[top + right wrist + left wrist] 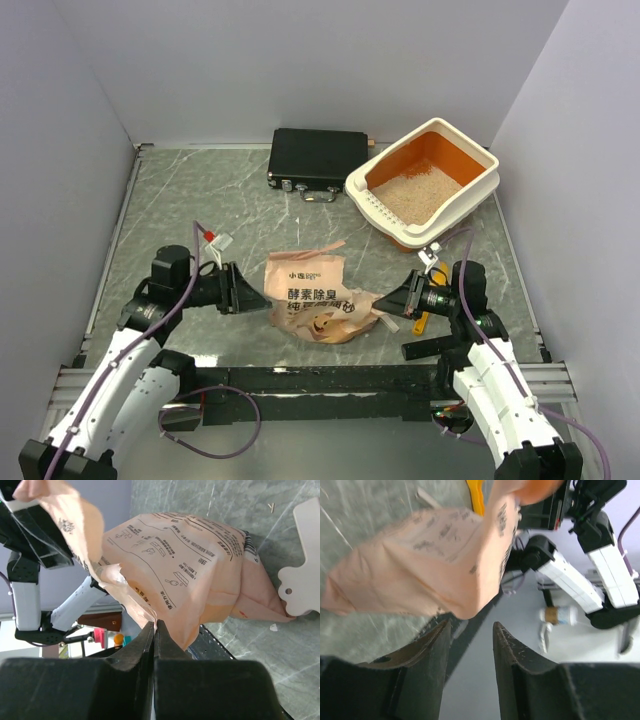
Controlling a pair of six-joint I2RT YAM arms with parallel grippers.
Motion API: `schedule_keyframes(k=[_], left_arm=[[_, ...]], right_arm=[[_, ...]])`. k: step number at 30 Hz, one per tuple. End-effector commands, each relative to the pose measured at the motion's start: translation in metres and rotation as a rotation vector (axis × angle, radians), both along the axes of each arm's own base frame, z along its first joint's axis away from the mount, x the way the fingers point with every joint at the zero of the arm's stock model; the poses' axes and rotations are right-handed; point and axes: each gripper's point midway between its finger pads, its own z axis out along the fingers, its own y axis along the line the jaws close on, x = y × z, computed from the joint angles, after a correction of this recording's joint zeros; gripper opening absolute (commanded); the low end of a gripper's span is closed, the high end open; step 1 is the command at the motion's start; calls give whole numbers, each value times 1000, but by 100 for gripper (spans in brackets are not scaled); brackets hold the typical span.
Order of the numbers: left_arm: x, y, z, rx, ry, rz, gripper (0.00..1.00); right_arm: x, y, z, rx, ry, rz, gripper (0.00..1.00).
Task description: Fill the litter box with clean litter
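The litter box point(452, 214) stands at the back right, with its cream rim, orange inside and slotted end towards the middle. Beige clean litter point(416, 196) covers its floor. The crumpled paper bag point(315, 297) is held up between my grippers. It also shows in the left wrist view point(435, 555) and the right wrist view point(200, 565). My left gripper point(246, 290) point(471, 624) is open and empty, just off the bag's left edge. My right gripper point(384, 300) point(155, 624) is shut, pinching the bag's torn right edge at its tips.
A flat black case point(315, 157) lies at the back centre, left of the litter box. A yellow scoop point(420, 322) lies partly under my right arm. A white flat piece point(302, 565) lies by the bag. Grey walls close in the table.
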Motion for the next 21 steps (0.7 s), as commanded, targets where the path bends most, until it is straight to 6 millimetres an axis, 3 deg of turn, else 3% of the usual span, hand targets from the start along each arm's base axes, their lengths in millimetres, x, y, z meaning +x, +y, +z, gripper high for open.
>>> schedule_keyframes(k=[1,9,21], left_arm=[[24,6,30,37,-200,82,44],[31,16,35,103,-272,130,43],[47,-4,34,-3,-275,76,45]], right_arm=[[2,0,4,12,-32,-4,0],[4,1,5,10,-42,1,0],[3,2,6,14,-61,12,0]])
